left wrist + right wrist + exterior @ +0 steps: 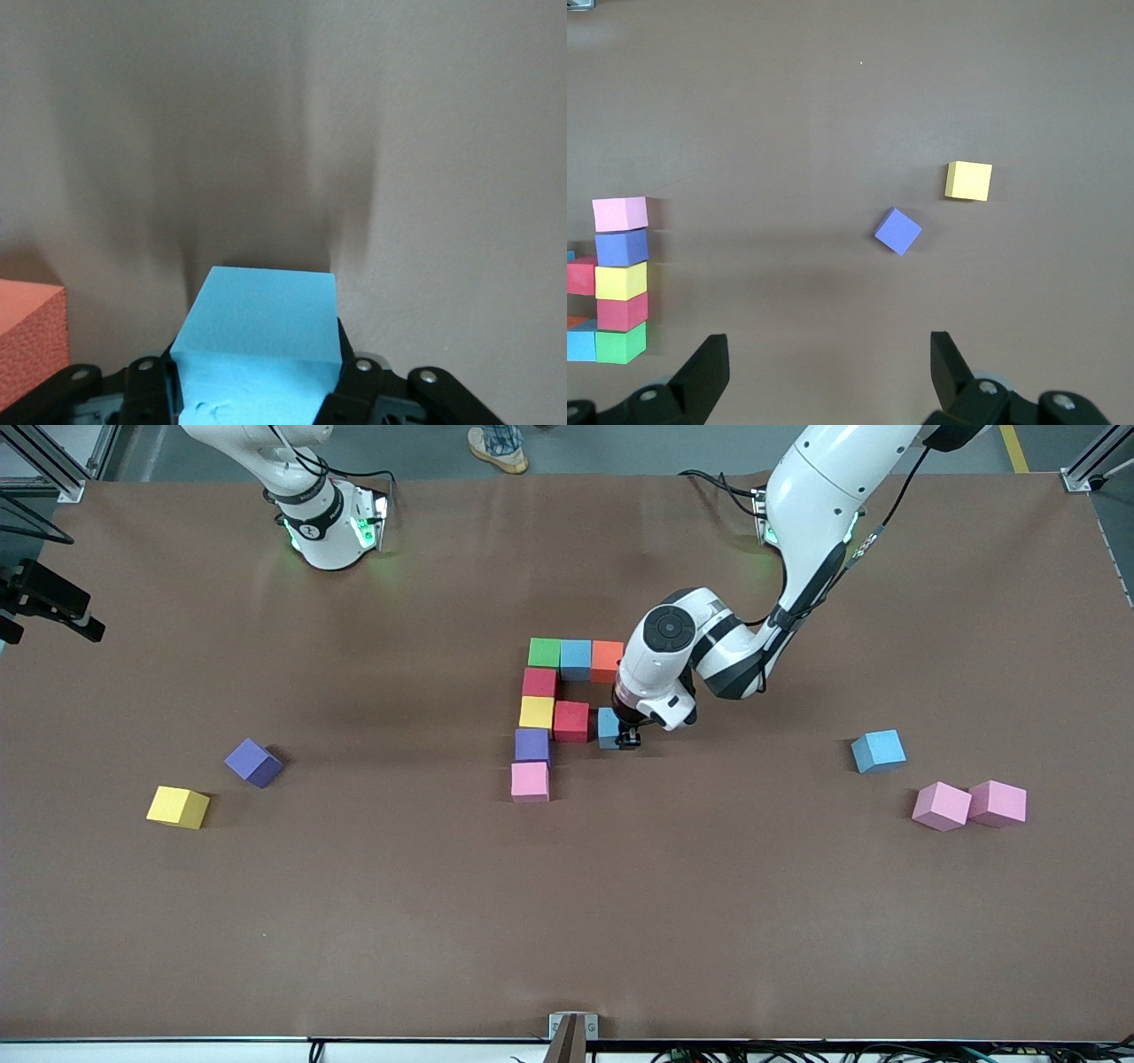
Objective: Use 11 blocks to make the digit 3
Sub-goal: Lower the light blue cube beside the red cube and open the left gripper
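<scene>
The blocks of the partly built digit 3 lie mid-table: green (544, 653), light blue (576, 659) and orange (607, 661) in a row. Red (539, 683), yellow (536, 712), purple (532, 745) and pink (530, 781) run in a column toward the front camera. A second red block (571, 721) sits beside the yellow one. My left gripper (627, 737) is shut on a light blue block (266, 310), low beside that red block. My right gripper (828, 350) hangs open high over the table and holds nothing.
Loose purple (253, 763) and yellow (178, 807) blocks lie toward the right arm's end. A light blue block (878, 751) and two touching pink ones (941, 806) (998, 803) lie toward the left arm's end. A reddish block (31, 341) shows beside the held one.
</scene>
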You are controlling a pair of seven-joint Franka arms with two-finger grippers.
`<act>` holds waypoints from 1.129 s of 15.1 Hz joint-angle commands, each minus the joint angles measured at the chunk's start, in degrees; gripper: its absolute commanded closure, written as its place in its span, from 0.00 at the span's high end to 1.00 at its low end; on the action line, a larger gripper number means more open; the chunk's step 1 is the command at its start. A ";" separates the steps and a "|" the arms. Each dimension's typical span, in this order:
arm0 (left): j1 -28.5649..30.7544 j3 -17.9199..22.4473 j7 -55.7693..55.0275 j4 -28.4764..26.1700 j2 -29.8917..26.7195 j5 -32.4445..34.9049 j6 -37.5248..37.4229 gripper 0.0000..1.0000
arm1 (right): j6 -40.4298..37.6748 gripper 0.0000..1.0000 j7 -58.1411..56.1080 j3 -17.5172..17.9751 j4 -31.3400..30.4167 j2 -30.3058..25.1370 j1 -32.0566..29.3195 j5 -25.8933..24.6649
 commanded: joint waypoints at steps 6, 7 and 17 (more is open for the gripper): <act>0.05 -1.31 -0.88 -0.73 0.30 -0.25 2.00 0.13 | -0.12 1.00 -0.27 1.01 -0.03 -0.20 -0.38 -0.47; 0.13 -1.39 -0.96 -0.73 0.30 -0.25 2.00 0.13 | -0.03 1.00 -0.09 1.18 -0.03 0.06 -0.12 -0.56; 0.31 -1.48 -0.79 -0.65 1.00 -0.42 3.06 0.13 | 0.15 1.00 -0.09 1.27 0.06 0.15 -0.03 -1.96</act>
